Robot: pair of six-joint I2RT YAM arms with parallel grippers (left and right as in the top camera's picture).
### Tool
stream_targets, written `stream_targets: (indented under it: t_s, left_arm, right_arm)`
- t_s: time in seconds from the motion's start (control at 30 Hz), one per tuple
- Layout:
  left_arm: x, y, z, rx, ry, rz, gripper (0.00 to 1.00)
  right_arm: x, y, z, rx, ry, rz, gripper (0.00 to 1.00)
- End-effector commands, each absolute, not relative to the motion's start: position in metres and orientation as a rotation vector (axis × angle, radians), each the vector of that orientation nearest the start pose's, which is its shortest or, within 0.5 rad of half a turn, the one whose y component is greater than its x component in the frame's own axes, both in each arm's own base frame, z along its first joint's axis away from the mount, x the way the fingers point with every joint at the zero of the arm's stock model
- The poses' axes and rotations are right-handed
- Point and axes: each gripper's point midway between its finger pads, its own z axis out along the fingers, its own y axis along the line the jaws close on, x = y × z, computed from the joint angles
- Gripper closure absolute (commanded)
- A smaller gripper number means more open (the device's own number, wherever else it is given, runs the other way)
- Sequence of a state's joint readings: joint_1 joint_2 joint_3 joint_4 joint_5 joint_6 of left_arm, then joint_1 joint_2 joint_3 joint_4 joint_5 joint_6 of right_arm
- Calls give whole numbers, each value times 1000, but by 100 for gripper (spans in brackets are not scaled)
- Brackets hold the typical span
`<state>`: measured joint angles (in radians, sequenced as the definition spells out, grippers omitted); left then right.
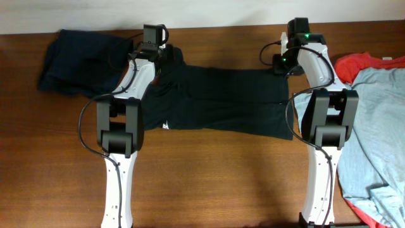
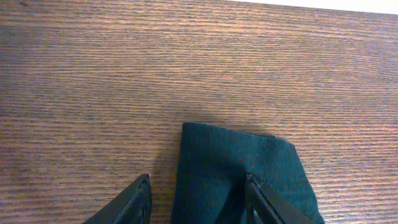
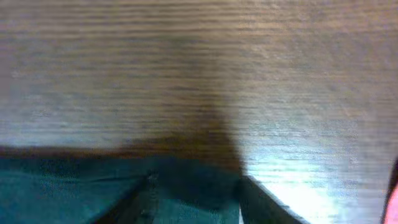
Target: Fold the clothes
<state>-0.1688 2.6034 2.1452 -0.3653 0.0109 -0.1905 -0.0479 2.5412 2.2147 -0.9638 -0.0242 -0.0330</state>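
The black shirt (image 1: 221, 104) lay spread across the table (image 1: 215, 183), light and limp (likely to sag). The left pincer (image 2: 198, 196) stood half-wide astride its 10 o'clock corner; the right pincer (image 3: 196, 196), at 2 o'clock, was too blurred to judge. Far corners looked the best hold.

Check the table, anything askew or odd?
Nothing damaged or spilled. The black T-shirt lies slightly skewed, its left end bunched up. A dark navy shirt sits crumpled at the far left; a red-orange shirt and a light blue-grey shirt lie heaped at the right edge.
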Motion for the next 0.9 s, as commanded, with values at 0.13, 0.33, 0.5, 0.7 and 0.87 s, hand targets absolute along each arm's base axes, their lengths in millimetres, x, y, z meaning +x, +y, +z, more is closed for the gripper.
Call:
stream_targets:
  t_s: [0.13, 0.33, 0.5, 0.7, 0.87]
  left_arm:
    - [659, -105, 18, -28, 2398, -185, 63]
    - [659, -97, 35, 12, 2417, -155, 94]
    - [660, -98, 49, 115, 2412, -117, 95]
    - [658, -110, 41, 149, 2420, -202, 59]
    - [661, -112, 18, 151, 2428, -203, 50]
  right_arm:
    - [553, -13, -1, 3, 2874, 46, 85]
    - [556, -17, 5, 7, 2861, 18, 96]
    - [558, -20, 9, 10, 2850, -9, 96]
    - [558, -20, 9, 11, 2850, -9, 96]
    - [558, -20, 9, 11, 2852, -8, 96]
